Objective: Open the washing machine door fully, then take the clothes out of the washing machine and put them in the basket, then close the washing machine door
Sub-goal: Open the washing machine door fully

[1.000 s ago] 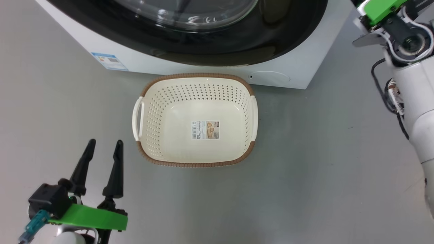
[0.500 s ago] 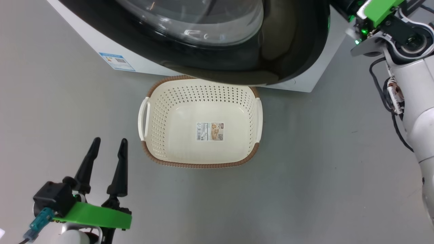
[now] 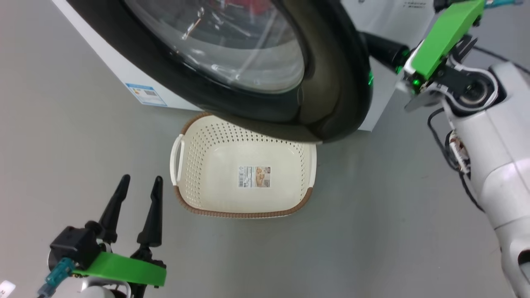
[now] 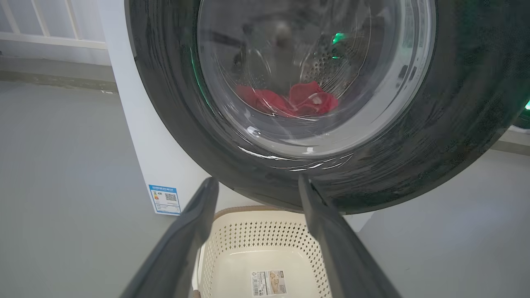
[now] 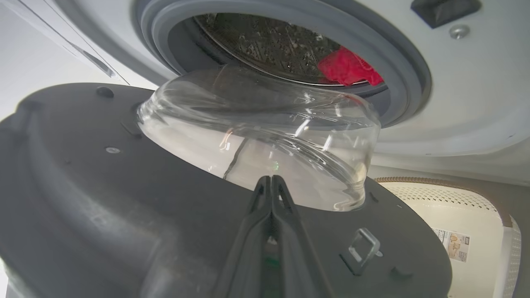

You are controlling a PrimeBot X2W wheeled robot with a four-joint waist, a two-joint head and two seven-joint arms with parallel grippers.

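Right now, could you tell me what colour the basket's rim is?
The basket has a brown rim, clearest in the head view.

The white forearm (image 3: 492,165) carries black cables (image 3: 430,124), green wrist brackets (image 3: 443,37) and tapered black jaws.

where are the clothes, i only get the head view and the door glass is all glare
observer: right wrist view: the clothes lie low in the drum, behind the grey gasket.
operator: is the right gripper shut
observer: yes, the right gripper has its fingers pressed together, tips at the inner face of the washing machine door, beside the glass bowl.
operator: anything in the basket end under the door
observer: left wrist view: that end of the basket looks bare, only perforated wall.
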